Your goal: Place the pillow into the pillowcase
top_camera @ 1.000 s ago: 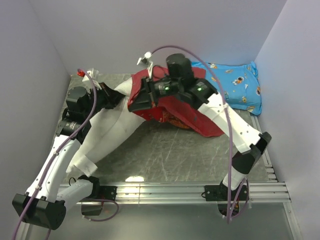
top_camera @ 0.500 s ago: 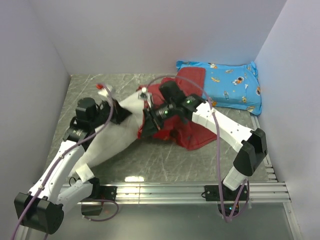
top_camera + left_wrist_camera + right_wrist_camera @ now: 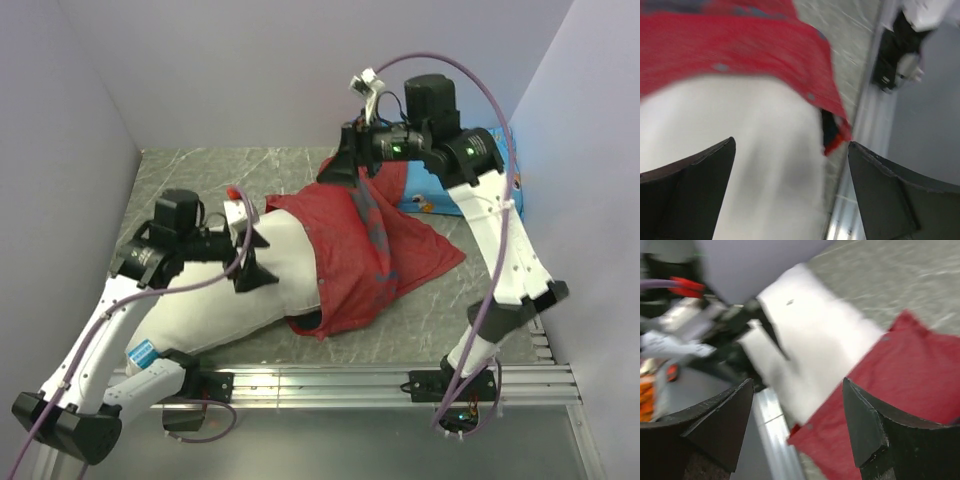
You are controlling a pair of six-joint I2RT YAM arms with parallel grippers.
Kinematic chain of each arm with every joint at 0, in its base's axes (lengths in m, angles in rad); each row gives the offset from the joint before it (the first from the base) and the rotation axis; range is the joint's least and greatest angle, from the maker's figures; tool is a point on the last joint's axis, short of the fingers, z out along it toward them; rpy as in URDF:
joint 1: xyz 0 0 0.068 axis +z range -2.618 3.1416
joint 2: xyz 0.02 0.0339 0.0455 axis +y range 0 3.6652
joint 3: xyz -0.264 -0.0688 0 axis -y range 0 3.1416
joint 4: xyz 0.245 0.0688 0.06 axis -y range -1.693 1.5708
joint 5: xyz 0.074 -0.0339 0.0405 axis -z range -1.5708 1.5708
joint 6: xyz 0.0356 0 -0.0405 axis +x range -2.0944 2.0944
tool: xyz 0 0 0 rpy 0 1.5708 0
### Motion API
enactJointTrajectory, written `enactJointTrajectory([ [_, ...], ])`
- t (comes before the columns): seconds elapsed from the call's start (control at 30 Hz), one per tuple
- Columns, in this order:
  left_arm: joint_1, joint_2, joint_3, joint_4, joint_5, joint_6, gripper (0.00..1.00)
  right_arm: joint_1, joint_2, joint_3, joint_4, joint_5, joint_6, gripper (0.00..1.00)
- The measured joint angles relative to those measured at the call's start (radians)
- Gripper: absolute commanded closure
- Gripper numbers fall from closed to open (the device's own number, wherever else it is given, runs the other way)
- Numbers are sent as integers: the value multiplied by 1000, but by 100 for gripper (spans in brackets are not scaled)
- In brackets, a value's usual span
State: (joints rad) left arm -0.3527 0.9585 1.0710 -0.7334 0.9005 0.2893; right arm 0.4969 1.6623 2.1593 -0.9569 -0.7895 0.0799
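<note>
Your left gripper [image 3: 791,142], released, moves through the air above the pillow [image 3: 292,272], the pillowcase [image 3: 370,250] just past its fingertips [image 3: 722,152]; your right gripper [image 3: 797,382] hangs spread and empty above.

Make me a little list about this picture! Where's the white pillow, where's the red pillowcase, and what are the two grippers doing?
pillow: white, lying on the table, one end covered by red cloth
pillowcase: red, draped over that end, the rest spread on the table
left gripper: open, over the bare part of the pillow
right gripper: open, high over the pillowcase, holding nothing
blue pillow: back right, mostly hidden by the right arm
job: not finished, most of the pillow shows
</note>
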Motion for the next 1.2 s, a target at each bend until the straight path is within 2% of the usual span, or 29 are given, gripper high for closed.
enactJointTrajectory([
  [0.07, 46, 36, 73, 27, -13, -43, 1, 4, 92, 110, -22, 77, -31, 22],
  [0.17, 164, 90, 140, 77, -61, -132, 1, 14, 315, 331, -27, 179, -66, 22],
  [0.27, 302, 213, 221, 104, -111, -192, 1, 21, 499, 366, -24, 229, -96, 24],
  [0.37, 402, 389, 330, 87, -111, -182, 1, 30, 540, 161, -43, 247, -157, 26],
  [0.47, 460, 560, 421, 25, -95, -102, 1, 61, 502, -65, -46, 249, -248, 28],
  [0.7, 484, 830, 486, -328, 10, 214, 1, 140, 184, -489, 100, 340, -418, 28],
  [0.77, 482, 874, 480, -424, 40, 292, 1, 161, 134, -545, 120, 369, -438, 28],
  [0.9, 470, 888, 394, -514, 64, 387, 1, 174, 132, -576, 158, 406, -446, 28],
  [0.93, 462, 888, 374, -525, 67, 406, 7, 175, 134, -576, 162, 408, -445, 28],
  [0.97, 451, 888, 359, -527, 70, 419, 19, 172, 134, -575, 162, 406, -444, 28],
  [1.0, 438, 888, 351, -526, 71, 431, 39, 170, 134, -571, 160, 403, -444, 27],
  [1.03, 424, 888, 348, -526, 72, 435, 78, 170, 135, -560, 150, 399, -443, 26],
  [1.07, 410, 888, 348, -525, 73, 448, 90, 166, 140, -537, 130, 393, -440, 25],
  [1.1, 397, 888, 351, -525, 74, 459, 98, 157, 147, -506, 113, 378, -435, 22],
  [1.2, 370, 888, 385, -530, 80, 476, 100, 116, 201, -316, 26, 298, -385, 20],
])
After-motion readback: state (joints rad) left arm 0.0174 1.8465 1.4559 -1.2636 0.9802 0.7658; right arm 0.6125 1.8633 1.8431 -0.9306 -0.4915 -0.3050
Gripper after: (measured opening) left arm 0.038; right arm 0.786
